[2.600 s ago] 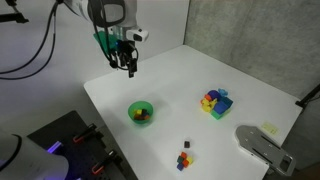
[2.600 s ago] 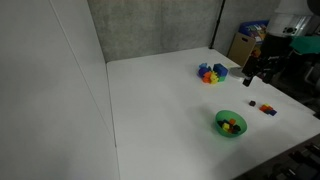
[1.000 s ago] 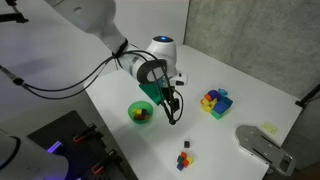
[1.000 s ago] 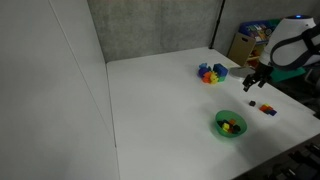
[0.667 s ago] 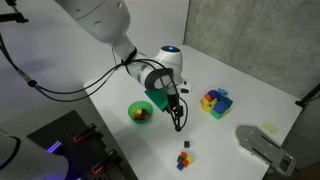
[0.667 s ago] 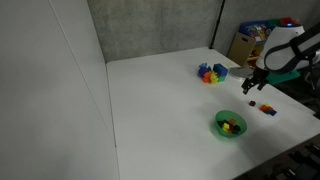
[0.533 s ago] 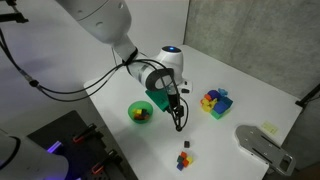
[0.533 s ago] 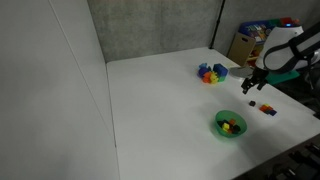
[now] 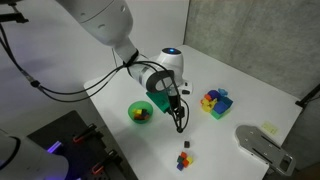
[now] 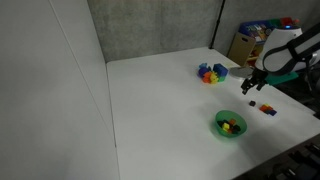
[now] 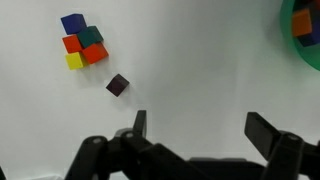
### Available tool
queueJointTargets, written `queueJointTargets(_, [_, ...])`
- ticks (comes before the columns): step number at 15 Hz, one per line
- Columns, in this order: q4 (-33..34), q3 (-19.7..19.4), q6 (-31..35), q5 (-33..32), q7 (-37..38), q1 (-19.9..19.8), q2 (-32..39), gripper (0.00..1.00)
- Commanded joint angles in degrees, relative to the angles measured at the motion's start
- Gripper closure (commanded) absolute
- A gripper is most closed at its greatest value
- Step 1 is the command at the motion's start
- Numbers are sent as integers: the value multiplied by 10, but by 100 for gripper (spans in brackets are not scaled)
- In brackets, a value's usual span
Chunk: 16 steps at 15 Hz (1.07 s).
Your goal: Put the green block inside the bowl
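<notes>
1. The gripper [image 9: 180,126] hangs low over the white table [image 9: 230,70], pointing down; it touches nothing.
2. In the wrist view its two fingers [image 11: 138,124] stand spread wide with only bare table [image 11: 200,60] between them; it holds nothing.
3. The green block [image 11: 92,36] sits on the table in a tight cluster of tiny cubes [image 11: 80,42], touching a blue cube [image 11: 72,22] and a red cube [image 11: 95,54]; an orange and a yellow cube make up the cluster's other side.
4. One dark cube [image 11: 117,85] lies alone just beside that cluster, on the side nearer the fingers; I cannot tell its colour.
5. In both exterior views the tiny cubes [image 9: 184,155] [image 10: 266,109] show only as specks near the table's edge, a little way from the gripper [image 10: 250,90]; the green one cannot be picked out there.
6. The bowl [image 9: 132,108] [image 10: 219,122] stands upright on the table, apart from the cubes, with small coloured pieces already inside; the wrist view catches only part of its rim [image 11: 290,40].
7. A larger multicoloured block pile [image 9: 214,101] [image 10: 210,73] rests farther back on the table, well apart from the bowl.
</notes>
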Motion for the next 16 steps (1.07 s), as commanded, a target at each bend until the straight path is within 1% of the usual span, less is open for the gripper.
queueJointTargets(1, [31, 2, 14, 2, -45, -25, 37, 0])
queueJointTargets(6, [80, 16, 26, 5, -122, -74, 96, 0])
queueJointTargets(11, [138, 42, 15, 2, -213, -128, 155, 0])
queueJointTargets(14, [165, 59, 16, -1, -261, -155, 184, 0])
queueJointTargets(16, [182, 66, 21, -3, -284, -167, 203, 0])
